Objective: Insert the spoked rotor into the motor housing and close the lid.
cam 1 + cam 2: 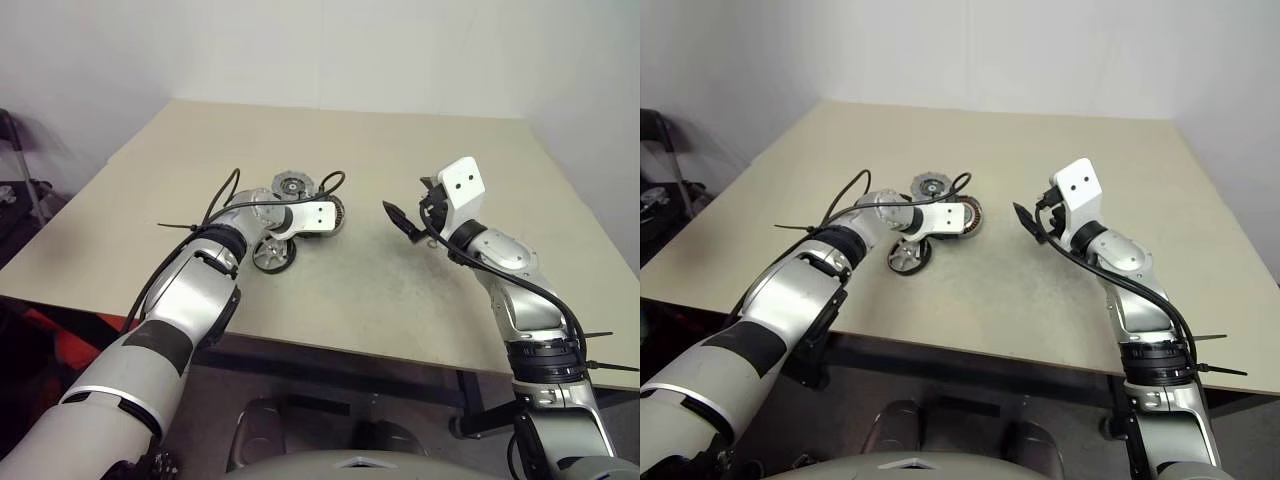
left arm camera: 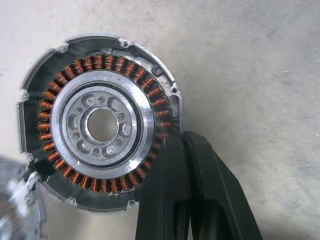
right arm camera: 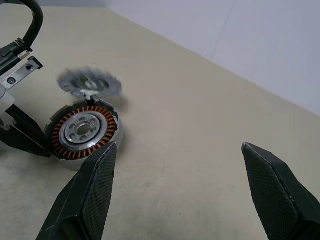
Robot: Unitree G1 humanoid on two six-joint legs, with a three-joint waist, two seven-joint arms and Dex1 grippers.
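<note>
Reaching forward and down, left gripper [image 2: 186,145] sits with fingers closed at the rim of the motor housing [image 2: 102,122] on the table [image 1: 420,290]. Right gripper [image 3: 180,195] hovers level, spread wide, empty. Spoked rotor [image 3: 90,83] lies in front and to the left of the housing.

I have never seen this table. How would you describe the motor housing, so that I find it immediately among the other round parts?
On the beige table, look at the small group of round metal parts near the left gripper, whose shut fingers rest at one part's rim. That part is the motor housing, a short round casing. Unlike the spoked rotor in front and to the left of it, it holds a ring of copper-coloured windings around a silver hub.
</note>
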